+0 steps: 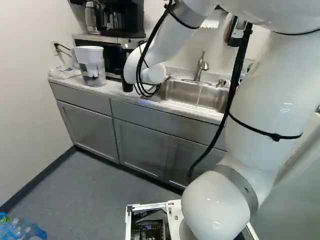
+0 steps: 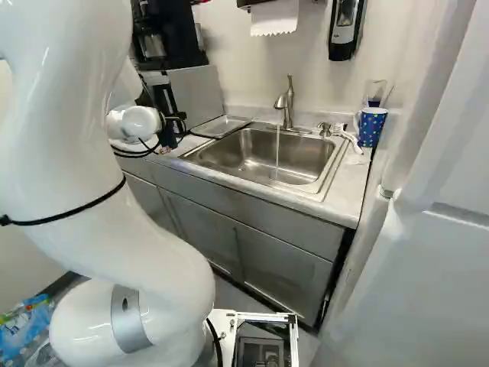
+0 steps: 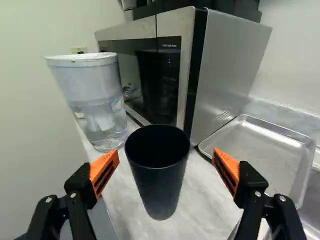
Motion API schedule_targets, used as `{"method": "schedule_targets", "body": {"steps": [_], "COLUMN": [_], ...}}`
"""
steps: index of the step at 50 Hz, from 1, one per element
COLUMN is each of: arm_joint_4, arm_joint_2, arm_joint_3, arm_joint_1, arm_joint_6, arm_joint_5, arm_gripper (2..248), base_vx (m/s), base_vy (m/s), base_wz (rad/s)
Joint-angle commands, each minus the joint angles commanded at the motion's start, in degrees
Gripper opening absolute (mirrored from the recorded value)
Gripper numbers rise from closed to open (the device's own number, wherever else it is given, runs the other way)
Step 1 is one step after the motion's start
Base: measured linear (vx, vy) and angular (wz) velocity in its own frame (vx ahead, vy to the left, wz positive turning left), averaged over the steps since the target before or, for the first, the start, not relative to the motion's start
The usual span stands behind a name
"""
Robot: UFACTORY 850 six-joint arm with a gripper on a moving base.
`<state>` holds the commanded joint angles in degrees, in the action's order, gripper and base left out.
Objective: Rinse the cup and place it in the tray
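The pale bench [image 3: 200, 215] has its front edge near the upright black cup [image 3: 157, 185], with bare surface between cup and tray [image 3: 260, 145]. The hand [image 2: 170, 130] is spread wide and holds nothing; the wrist view shows the cup between its two fingers, a gap either side. One tray, one sink [image 2: 252, 157], one running tap [image 2: 288, 107]; two cups, counting the spotted blue mug [image 2: 371, 128]. One finger hides part of the tray; the cup's inside is too dark to read.

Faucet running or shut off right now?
Running: a thin stream of water drops from the faucet into the sink, visible in both base views.
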<state>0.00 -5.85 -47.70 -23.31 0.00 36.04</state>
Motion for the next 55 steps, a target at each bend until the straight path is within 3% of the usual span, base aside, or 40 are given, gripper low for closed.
{"method": "schedule_targets", "body": {"steps": [34,55], "arm_joint_4": [0.00,0.00], "arm_joint_2": [-3.29,-3.29], "arm_joint_3": [0.86,0.86], "arm_joint_1": [-0.11,-0.11], "arm_joint_6": [0.00,0.00], "arm_joint_5": [1.51,2.40], "arm_gripper": [247,247], "base_vx": [0.000,0.000], "base_vy": [0.000,0.000], "base_wz": [0.000,0.000]}}
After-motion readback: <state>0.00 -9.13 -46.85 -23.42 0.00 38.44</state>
